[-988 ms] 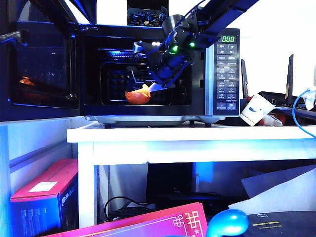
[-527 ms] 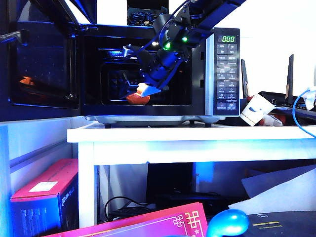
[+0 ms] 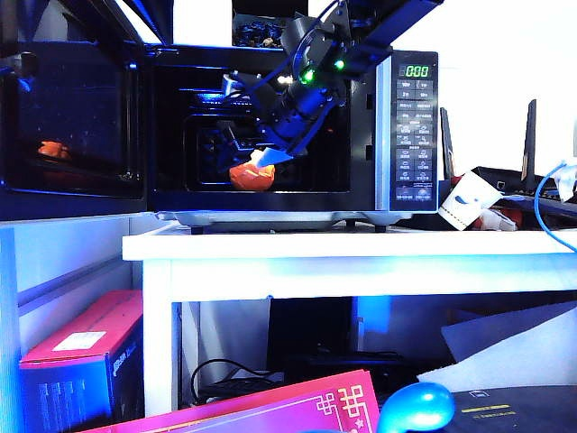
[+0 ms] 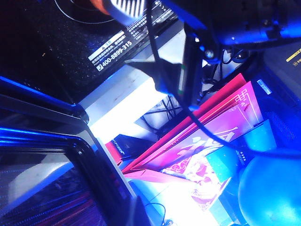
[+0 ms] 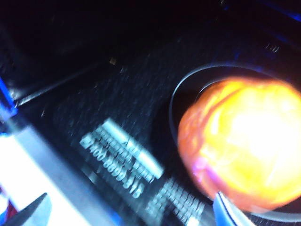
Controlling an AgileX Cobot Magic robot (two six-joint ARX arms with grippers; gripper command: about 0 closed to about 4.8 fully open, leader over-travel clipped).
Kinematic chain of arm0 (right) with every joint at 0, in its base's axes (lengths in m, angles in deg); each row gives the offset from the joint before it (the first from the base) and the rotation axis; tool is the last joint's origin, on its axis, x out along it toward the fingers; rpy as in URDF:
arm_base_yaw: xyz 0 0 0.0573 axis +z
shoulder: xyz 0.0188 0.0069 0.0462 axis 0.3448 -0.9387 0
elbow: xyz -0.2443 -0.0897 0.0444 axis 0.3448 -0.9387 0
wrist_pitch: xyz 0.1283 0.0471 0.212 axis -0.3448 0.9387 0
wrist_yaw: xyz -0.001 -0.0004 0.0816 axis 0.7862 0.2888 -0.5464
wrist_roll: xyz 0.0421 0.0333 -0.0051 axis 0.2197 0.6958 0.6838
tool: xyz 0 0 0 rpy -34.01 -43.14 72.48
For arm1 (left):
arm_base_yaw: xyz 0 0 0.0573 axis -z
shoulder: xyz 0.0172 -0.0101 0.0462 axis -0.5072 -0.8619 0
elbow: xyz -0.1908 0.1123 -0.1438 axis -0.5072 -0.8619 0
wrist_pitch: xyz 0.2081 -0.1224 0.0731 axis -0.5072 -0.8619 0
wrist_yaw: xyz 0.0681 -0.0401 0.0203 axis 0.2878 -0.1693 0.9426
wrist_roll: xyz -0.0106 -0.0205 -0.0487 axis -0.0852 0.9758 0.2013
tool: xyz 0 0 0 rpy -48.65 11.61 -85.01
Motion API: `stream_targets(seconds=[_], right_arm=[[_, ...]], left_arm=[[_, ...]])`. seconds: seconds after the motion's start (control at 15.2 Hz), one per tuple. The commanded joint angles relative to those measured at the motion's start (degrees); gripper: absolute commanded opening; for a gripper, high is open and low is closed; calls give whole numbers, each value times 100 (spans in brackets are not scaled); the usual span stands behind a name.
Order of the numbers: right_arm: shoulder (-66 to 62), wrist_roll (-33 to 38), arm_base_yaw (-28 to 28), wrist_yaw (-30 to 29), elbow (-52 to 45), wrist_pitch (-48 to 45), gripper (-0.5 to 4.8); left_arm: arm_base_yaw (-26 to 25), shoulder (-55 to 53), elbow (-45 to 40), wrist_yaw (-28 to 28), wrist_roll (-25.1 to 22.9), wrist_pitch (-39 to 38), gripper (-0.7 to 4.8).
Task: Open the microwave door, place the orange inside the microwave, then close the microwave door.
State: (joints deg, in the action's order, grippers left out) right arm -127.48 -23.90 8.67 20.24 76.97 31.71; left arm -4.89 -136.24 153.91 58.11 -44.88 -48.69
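The microwave [image 3: 383,135] stands on a white table with the microwave door [image 3: 77,117] swung wide open to the left. The orange [image 3: 251,177] rests on the glass plate inside the cavity and glows bright in the right wrist view [image 5: 244,150]. My right gripper [image 3: 250,156] reaches into the cavity just above the orange. It is open [image 5: 129,212], the orange lies beside one finger, and nothing is between them. My left gripper [image 3: 20,65] is a dark shape near the top of the door's hinge. Its jaws are too dark to read in the left wrist view.
The white table [image 3: 361,248] also carries a tipped paper cup [image 3: 464,203], black antennas [image 3: 527,135] and a blue cable [image 3: 541,207] at the right. Under it are pink boxes [image 3: 81,343] and a blue round object [image 3: 415,406].
My right gripper has shifted a little left inside the cavity, and its wrist has tilted. The orange stays on the plate. The door and left arm have barely moved.
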Motion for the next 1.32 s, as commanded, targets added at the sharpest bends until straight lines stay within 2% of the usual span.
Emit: stream_targets(seconds=[0.07,0.33,0.59,0.66,0.92,0.99,1.12,1.25,1.32], right_arm=[[284,-31,7,4,26,566,479],[763,-15,9,203,26,1429,479],[1349,-15,9,254,28,1613,479],[1475,-13,9,264,28,1576,424],[1956,-13,9,358,28,1342,69],[2098,-13,9,389,28,1259,-4],[2385,-15,7,667,28,1069,-5],[2704,-13,7,796,28,874,-5],[2848,-13,7,813,28,750,-5]], left_arm=[[-4,48,11,13,-2,70,-5],[-2,131,13,-4,-2,369,-5],[0,525,13,-35,0,750,-5],[0,673,13,-22,0,776,-5],[0,1370,13,68,2,651,-5],[0,1534,13,306,2,546,-5],[0,1801,13,929,2,181,-5],[0,1873,13,1849,2,-387,-5],[0,1864,11,1923,28,-675,-5]])
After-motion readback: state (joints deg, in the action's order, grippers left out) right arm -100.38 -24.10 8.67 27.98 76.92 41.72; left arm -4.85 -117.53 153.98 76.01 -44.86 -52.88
